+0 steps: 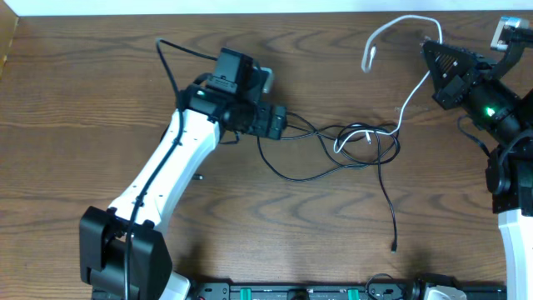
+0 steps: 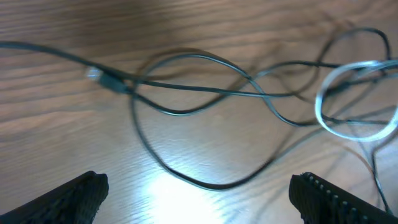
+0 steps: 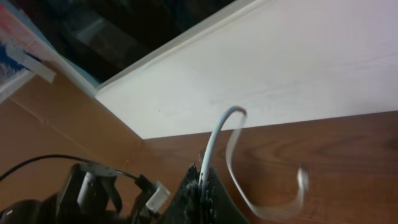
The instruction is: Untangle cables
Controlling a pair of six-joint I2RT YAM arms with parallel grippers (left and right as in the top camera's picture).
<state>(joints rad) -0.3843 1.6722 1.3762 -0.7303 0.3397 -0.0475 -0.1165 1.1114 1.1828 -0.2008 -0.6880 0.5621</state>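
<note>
The black cable lies in loops on the table's middle, one plug end at the front. The white cable runs from a small loop in the tangle up to my right gripper, which is shut on it at the back right; its free end arcs leftward in the air. In the right wrist view the white cable rises from the shut jaws. My left gripper is open over the black cable's loops, touching nothing; the white loop lies to the right.
The left arm stretches from the front left across the table. The right arm's base stands at the right edge. A white wall borders the table's far edge.
</note>
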